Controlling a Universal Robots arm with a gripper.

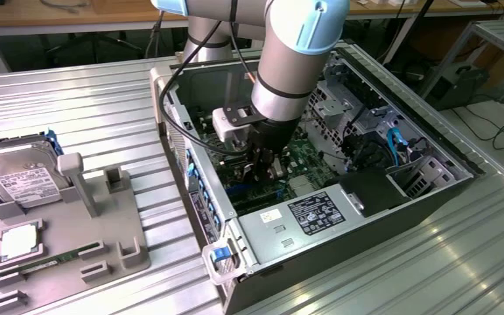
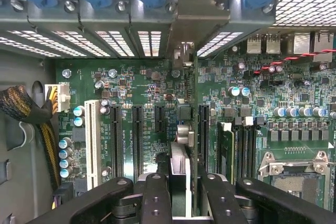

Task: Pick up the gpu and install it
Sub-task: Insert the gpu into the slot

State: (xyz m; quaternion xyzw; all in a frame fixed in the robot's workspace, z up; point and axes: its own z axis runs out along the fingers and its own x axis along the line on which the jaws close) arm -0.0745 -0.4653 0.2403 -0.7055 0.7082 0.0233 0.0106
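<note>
The hand (image 1: 261,172) is reaching down inside the open computer case (image 1: 427,141), its fingers (image 2: 157,198) closing on the gpu (image 2: 184,145), which is standing edge-on and upright between them above the motherboard (image 2: 131,98). In the wrist view the card is sitting in line with an expansion slot (image 2: 203,129), its metal end bracket (image 2: 197,17) lying against the rear slot openings at 12 o'clock. On the tabletop (image 1: 86,98), the grey parts fixture (image 1: 68,230) carrying a hard drive (image 1: 20,180) is sitting at 9 o'clock of the case.

Ribbed metal table (image 1: 86,105) – computer case (image 1: 366,216), grey parts fixture (image 1: 103,230)
</note>
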